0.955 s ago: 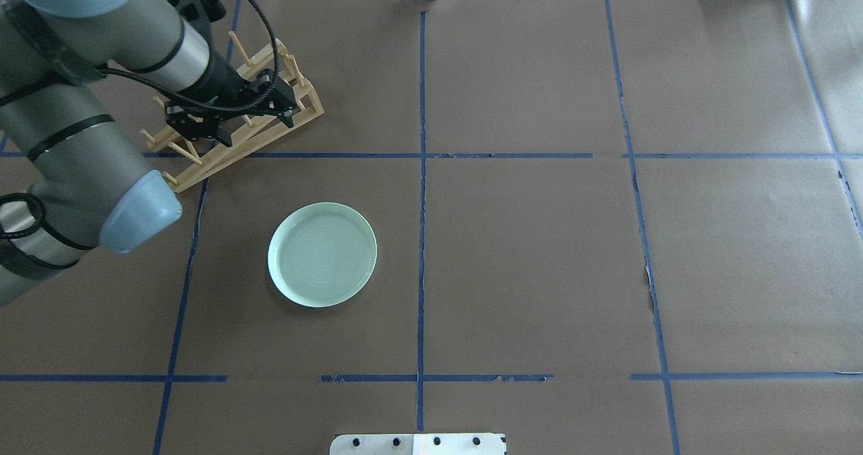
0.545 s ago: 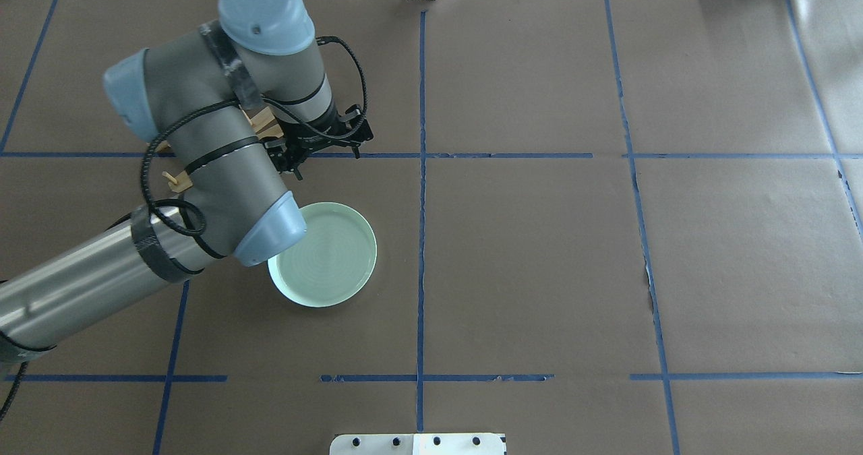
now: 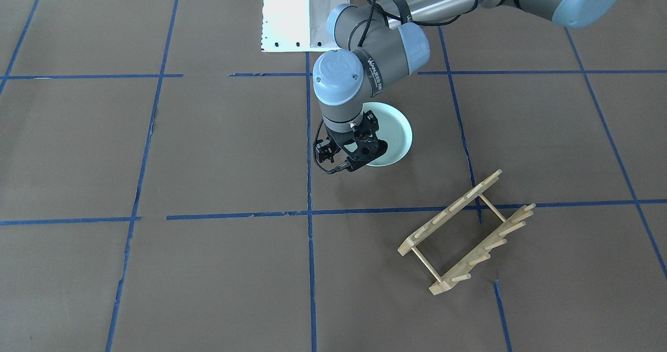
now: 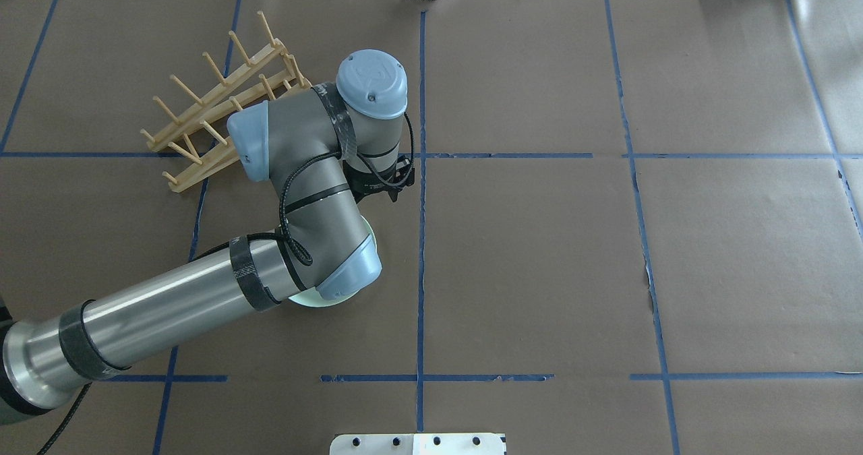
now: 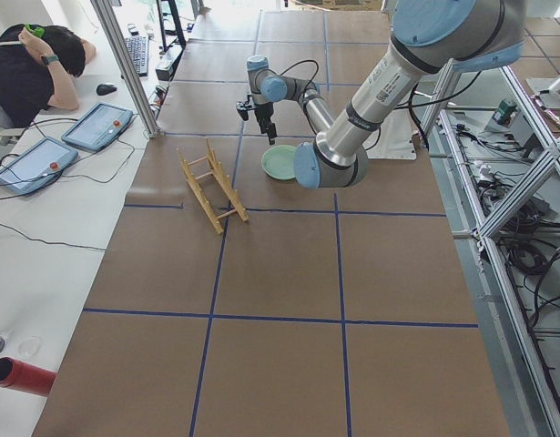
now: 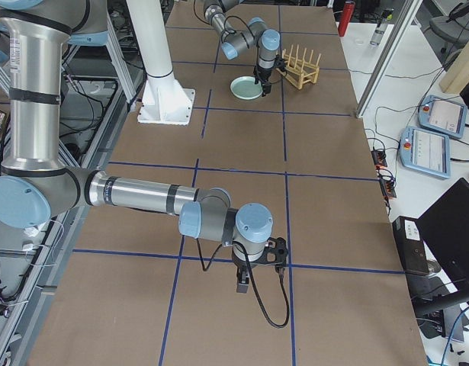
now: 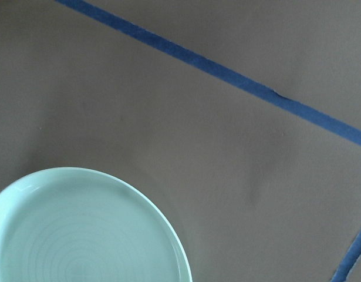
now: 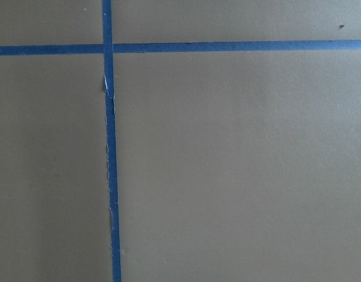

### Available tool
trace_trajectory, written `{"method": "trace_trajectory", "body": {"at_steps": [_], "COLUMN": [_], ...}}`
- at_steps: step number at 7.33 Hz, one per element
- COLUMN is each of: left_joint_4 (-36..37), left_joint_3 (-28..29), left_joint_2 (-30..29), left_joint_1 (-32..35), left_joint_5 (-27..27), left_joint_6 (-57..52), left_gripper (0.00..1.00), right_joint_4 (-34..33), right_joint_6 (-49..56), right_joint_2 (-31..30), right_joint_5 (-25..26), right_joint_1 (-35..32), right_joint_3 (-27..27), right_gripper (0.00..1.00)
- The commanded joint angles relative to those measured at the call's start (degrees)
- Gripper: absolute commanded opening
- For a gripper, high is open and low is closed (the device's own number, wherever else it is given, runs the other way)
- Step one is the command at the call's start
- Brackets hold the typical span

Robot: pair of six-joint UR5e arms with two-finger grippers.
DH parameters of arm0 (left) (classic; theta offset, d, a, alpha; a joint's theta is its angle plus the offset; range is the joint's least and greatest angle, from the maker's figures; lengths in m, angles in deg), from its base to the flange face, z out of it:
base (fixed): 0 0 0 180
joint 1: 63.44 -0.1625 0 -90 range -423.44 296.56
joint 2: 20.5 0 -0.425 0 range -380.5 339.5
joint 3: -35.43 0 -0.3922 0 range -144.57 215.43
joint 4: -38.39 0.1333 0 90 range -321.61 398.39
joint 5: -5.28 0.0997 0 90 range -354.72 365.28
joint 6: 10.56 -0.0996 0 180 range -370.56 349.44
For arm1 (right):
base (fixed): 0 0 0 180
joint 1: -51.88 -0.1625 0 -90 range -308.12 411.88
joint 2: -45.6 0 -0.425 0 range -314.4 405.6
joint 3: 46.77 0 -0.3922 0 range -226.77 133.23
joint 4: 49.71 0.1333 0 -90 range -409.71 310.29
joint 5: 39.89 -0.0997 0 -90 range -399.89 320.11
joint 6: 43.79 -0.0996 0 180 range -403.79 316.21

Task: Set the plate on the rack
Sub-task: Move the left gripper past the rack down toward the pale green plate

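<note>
The pale mint-green plate [image 3: 397, 137] lies flat on the brown table; it also shows in the left wrist view [image 7: 80, 235] at the lower left. In the overhead view my left arm hides all but a sliver of the plate [image 4: 305, 300]. My left gripper [image 3: 351, 160] points down above the plate's rim on the side away from my base, and looks open and empty; it also shows in the overhead view [image 4: 383, 189]. The wooden rack [image 3: 465, 232] stands apart from the plate, and shows at the far left in the overhead view [image 4: 222, 114]. My right gripper [image 6: 258, 268] hovers over bare table far from both; I cannot tell whether it is open or shut.
Blue tape lines [image 4: 421, 172] cross the brown paper. The white mounting plate [image 3: 302, 13] sits at my base. An operator [image 5: 34, 64] sits at a side desk with tablets [image 5: 97, 126]. A red cylinder [image 5: 25, 375] lies beyond the table's edge.
My left arm has swung from above the rack toward the table's middle and over the plate. The rack is now uncovered and the arm hides most of the plate. Plate and rack have not moved.
</note>
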Motion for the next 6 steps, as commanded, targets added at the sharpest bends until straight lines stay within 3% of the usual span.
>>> {"method": "trace_trajectory", "body": {"at_steps": [1, 2, 3, 6], "left_joint_4": [-1.5, -1.7, -1.7, -1.8], "left_joint_3": [1.3, 1.4, 1.4, 1.3], "left_joint_2": [0.1, 0.2, 0.2, 1.2], "left_joint_1": [-1.9, -2.1, -2.1, -2.1], "left_joint_5": [0.9, 0.9, 0.9, 0.9], "left_joint_6": [0.1, 0.0, -0.2, -0.8], "left_gripper": [0.60, 0.43, 0.35, 0.34], "right_joint_4": [0.0, 0.0, 0.0, 0.0], "right_joint_6": [0.0, 0.0, 0.0, 0.0], "right_joint_2": [0.0, 0.0, 0.0, 0.0], "right_joint_5": [0.0, 0.0, 0.0, 0.0], "right_joint_1": [0.0, 0.0, 0.0, 0.0], "right_joint_3": [0.0, 0.0, -0.1, 0.0], "right_gripper": [1.00, 1.00, 1.00, 1.00]}}
